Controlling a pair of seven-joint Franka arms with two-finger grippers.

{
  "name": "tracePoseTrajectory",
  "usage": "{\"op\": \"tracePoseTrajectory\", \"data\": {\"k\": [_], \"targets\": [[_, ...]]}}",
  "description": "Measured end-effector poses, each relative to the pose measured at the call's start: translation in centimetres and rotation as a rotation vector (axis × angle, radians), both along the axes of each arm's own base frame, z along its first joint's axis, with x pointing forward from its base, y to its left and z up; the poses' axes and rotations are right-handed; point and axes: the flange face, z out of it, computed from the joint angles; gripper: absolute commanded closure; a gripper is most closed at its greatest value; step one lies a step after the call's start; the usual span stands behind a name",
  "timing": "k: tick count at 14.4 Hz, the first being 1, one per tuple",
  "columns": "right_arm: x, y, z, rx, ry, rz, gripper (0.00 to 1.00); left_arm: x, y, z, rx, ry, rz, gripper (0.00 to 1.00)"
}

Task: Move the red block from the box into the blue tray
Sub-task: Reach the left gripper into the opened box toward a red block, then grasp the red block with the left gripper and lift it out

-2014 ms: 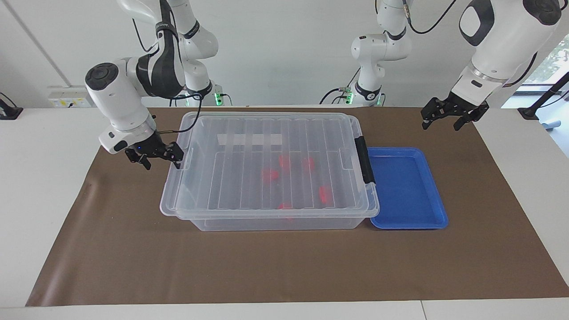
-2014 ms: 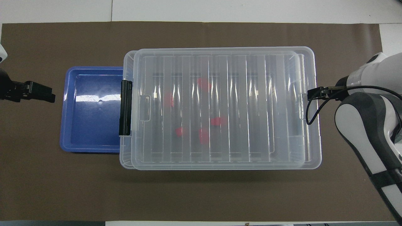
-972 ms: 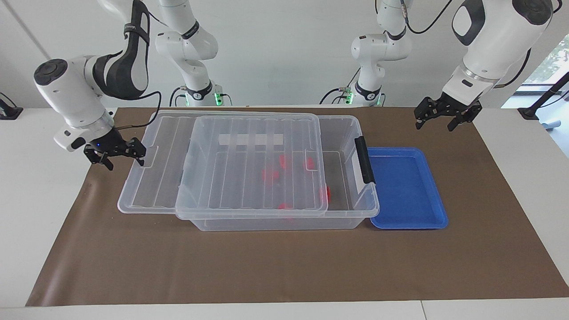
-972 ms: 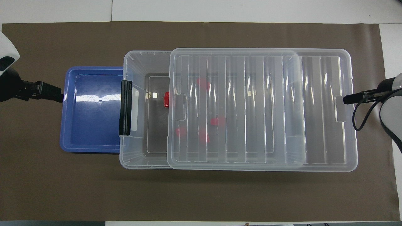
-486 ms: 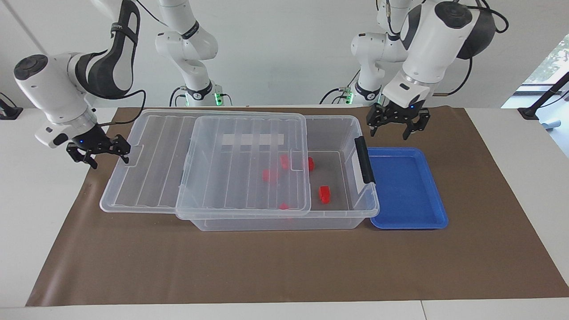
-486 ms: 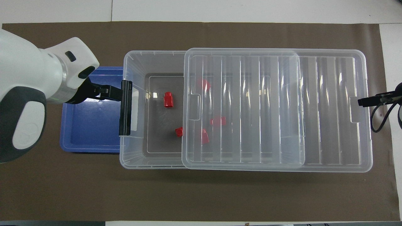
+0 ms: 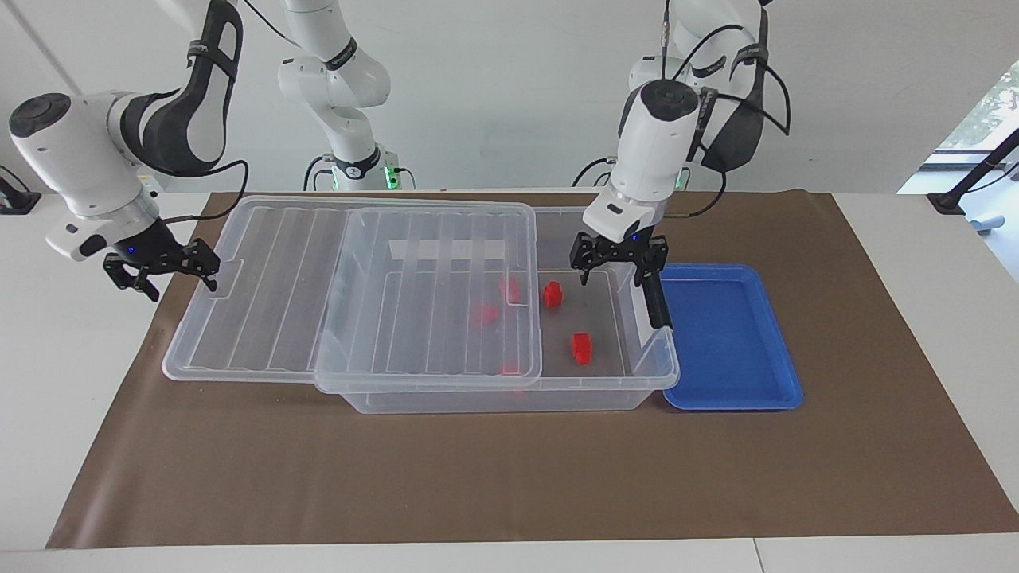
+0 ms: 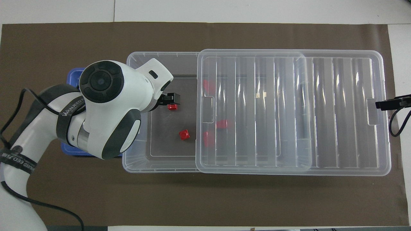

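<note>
The clear box stands mid-table with its ribbed lid slid partway off toward the right arm's end. Two red blocks lie uncovered on the box floor. Others show dimly through the lid. My left gripper hangs open over the uncovered end, and from above it overlaps one red block. The blue tray sits beside the box at the left arm's end with nothing in it. My right gripper is open at the lid's end tab.
A brown mat covers the table under everything. The box's black clip handle stands on the wall next to the tray. From above, the left arm's body hides most of the tray.
The left arm swung in from the table's end, across the tray, to above the box's uncovered end. The right gripper drew the lid farther toward its own end, baring two red blocks.
</note>
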Motion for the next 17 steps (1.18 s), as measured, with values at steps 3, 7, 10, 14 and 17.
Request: {"op": "tracePoseTrajectory", "data": {"k": [3,7,10,14,17], "targets": [[-0.4,-1.4,0.1,-0.011,-0.005,0.011,0.00,0.9,-0.9,-4.7,-0.012,-0.008,0.008,0.00],[-0.5,-1.7,0.2,-0.014,-0.006,0.010,0.00,0.4,-1.2,-9.0,-0.010,0.002,0.000,0.00],[-0.4,-1.6,0.3,-0.015,-0.007,0.013,0.00,-0.2,-2.5,-12.8,-0.001,0.027,-0.010,0.18],[-0.4,-1.6,0.4,-0.017,-0.009,0.014,0.00,-0.1,-2.4,-14.6,-0.005,0.022,-0.005,0.49],[-0.4,-1.7,0.5,-0.017,-0.010,0.012,0.00,-0.1,-2.2,-15.0,-0.002,0.021,-0.001,1.00]]}}
